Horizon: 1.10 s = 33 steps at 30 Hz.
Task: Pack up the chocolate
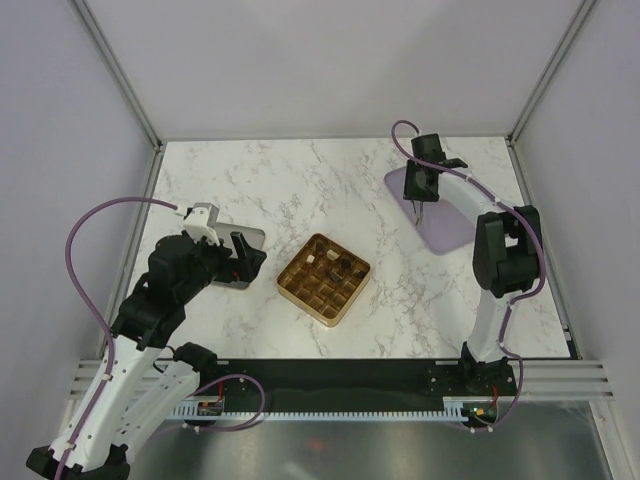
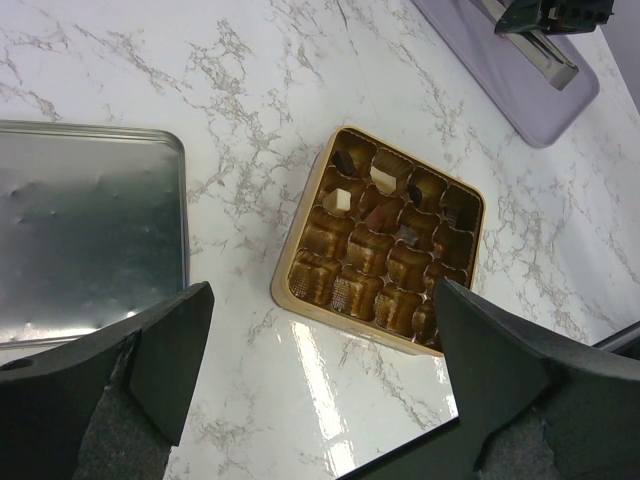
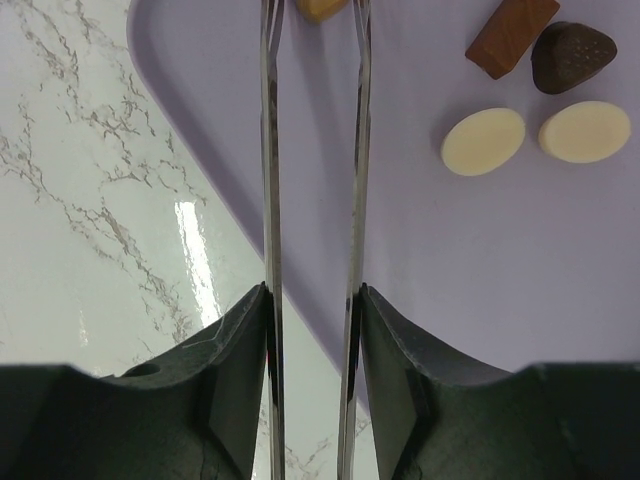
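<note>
While L fingers gape, tweezers flank choc

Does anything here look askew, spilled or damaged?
Only the gold grid tray and the purple tray stand out: they lie turned at an angle to the edges of the marble table. Nothing looks spilled or damaged.

Marble table (tray, mat, tin)

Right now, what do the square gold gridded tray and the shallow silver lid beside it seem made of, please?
The square gold gridded tray looks like thin moulded plastic, possibly foil-coated: glossy metallic cell walls. The shallow silver lid appears to be sheet metal: dull sheen, small dents, rolled rim.
</note>
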Each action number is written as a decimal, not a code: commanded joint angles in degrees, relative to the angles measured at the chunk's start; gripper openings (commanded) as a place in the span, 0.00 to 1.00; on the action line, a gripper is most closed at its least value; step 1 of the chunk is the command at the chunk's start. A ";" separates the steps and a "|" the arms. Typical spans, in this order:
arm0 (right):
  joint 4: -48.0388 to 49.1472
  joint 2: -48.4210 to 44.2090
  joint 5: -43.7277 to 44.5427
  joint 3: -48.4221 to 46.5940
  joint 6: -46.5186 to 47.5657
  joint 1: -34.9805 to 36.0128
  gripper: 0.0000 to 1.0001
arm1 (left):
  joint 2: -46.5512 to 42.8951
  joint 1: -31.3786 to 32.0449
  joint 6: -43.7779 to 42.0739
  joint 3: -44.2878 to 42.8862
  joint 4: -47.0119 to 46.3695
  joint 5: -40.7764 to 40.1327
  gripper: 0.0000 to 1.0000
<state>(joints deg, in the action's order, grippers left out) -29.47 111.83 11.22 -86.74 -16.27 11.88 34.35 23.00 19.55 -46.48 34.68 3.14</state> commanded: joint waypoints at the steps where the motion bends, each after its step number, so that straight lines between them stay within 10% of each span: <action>1: -0.14 -1.17 -0.50 -1.33 0.19 -0.01 0.47 | 0.02 0.29 -1.53 0.07 -0.13 -0.59 1.00; 33: -9.90 -17.08 -8.05 7.55 -0.34 0.77 0.40 | -0.60 0.29 -1.45 0.07 -0.05 0.03 1.00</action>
<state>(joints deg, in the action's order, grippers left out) -38.48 98.98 5.80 -79.75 -16.32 12.08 34.15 23.00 19.55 -46.48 34.68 3.14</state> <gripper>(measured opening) 0.396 0.993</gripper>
